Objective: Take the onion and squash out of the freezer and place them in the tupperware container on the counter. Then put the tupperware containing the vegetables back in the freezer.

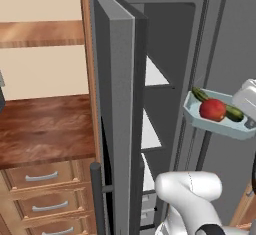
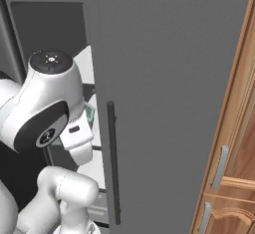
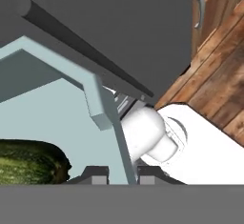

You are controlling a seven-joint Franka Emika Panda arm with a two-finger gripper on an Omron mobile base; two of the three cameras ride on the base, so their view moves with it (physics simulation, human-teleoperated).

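the gripper (image 3: 120,170) is closed on the rim of the tupperware container (image 1: 196,117), its two dark finger tips pinching the pale wall from either side in the hand view. holding one edge leaves the tray's inside free, so the load rides undisturbed. in the left base view the tray hangs in the air, a little tilted, in front of the open freezer (image 1: 165,44) at about the level of its middle shelves. the onion (image 1: 213,110) sits in the middle of the tray, touching the squash (image 1: 231,112), which lies behind it along the tray's length; the hand view shows the squash's dark green end (image 3: 28,161) just beside the gripped wall. the freezer door (image 1: 117,109) stands swung wide to the left, clearing the way to the white shelves (image 1: 152,131). the counter (image 1: 45,129) lies further left. both vegetables look packed, so the step in hand is likely carrying the tray onto a shelf; the tilt could let the round onion roll.
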